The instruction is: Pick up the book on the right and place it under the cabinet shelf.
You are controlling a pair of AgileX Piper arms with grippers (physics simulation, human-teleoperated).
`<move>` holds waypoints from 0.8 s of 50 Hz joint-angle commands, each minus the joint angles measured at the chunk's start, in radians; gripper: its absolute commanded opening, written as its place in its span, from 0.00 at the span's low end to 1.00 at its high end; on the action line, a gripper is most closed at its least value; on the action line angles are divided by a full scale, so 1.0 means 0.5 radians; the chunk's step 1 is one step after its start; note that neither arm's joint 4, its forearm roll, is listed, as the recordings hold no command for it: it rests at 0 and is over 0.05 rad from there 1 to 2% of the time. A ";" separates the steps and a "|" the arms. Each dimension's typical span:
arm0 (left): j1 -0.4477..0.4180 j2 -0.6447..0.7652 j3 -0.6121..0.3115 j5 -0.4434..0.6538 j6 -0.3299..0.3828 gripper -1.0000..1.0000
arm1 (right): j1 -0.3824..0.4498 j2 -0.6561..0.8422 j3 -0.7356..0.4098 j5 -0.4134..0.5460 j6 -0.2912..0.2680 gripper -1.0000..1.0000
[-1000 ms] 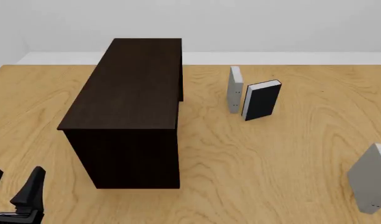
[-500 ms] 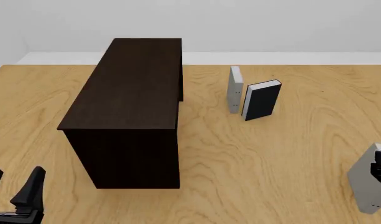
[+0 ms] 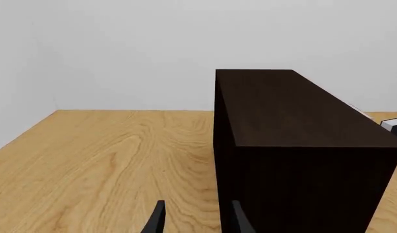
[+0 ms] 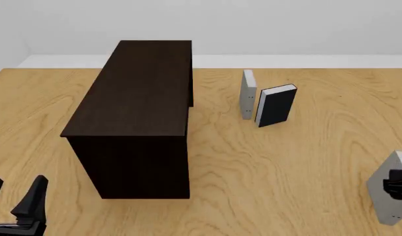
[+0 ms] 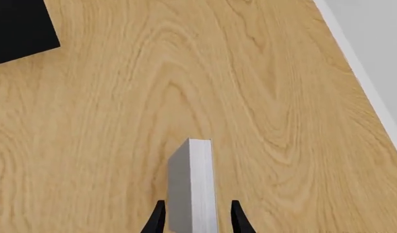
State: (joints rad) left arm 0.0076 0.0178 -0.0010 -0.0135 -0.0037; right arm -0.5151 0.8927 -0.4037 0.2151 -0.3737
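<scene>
The book (image 4: 389, 195) stands upright on the table (image 4: 286, 162) at the near right, between the spread fingers of the right pincer (image 5: 192, 218), not yet gripped. Stiff, light, likely slick; best pinched across both covers. Left pincer (image 3: 194, 221) idles open by the cabinet (image 4: 138, 108).

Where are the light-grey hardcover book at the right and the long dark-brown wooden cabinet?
light-grey hardcover book (image 4: 386, 196): front view, on its broad cover.
long dark-brown wooden cabinet (image 4: 138, 91): front view, on its flat top.
</scene>
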 commanded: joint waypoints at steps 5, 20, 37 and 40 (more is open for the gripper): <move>0.000 0.012 0.000 -0.013 0.003 1.00 | -0.070 0.248 0.091 -0.257 -0.043 1.00; 0.000 -0.003 0.000 0.002 0.003 1.00 | -0.096 0.466 0.169 -0.474 -0.047 1.00; 0.001 0.019 0.000 -0.020 0.003 1.00 | -0.102 0.337 0.104 -0.335 -0.050 0.00; 0.001 0.019 0.000 -0.019 0.004 1.00 | -0.071 0.252 0.070 -0.245 -0.020 0.00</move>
State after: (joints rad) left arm 0.0079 0.0234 -0.0009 -0.0194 -0.0022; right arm -0.5598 1.0762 -0.3401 0.0343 -0.4099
